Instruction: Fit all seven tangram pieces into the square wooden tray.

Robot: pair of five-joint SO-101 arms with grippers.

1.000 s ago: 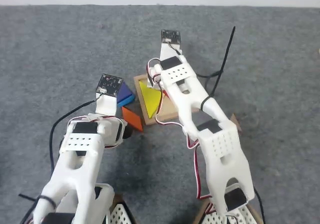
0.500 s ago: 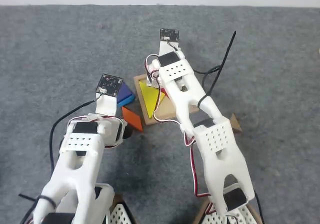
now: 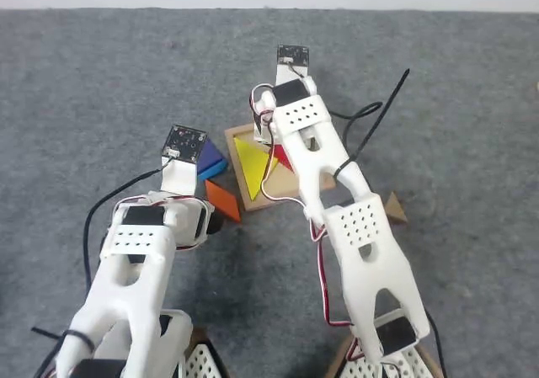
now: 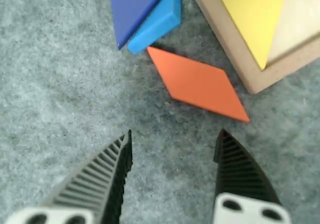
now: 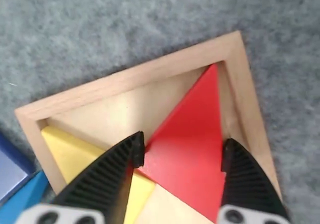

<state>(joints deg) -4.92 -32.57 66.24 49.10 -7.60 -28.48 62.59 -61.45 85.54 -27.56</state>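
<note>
High view: R arm (image 3: 320,151) extends over wooden tray (image 3: 253,194). Yellow triangle (image 3: 253,163) and red triangle (image 3: 284,159) lie inside it. L arm (image 3: 139,260) is beside the tray. Orange parallelogram (image 3: 223,199), dk blue piece (image 3: 212,155) and lt blue piece (image 3: 216,170) lie outside on carpet (image 3: 101,75).

L wrist view: I note left gripper (image 4: 175,134) jaws apart, holding nothing, above bare carpet. Parallelogram is just ahead of the fingertips, one tip just beside tray corner. Blue pcs lie farther ahead, touching each other.

R wrist view: right gripper (image 5: 184,141) jaws apart, above tray. Red triangle is under and between the fingers, apex in the tray corner. Yellow abuts it by one finger. Contact w/ red: cannot tell.
</note>
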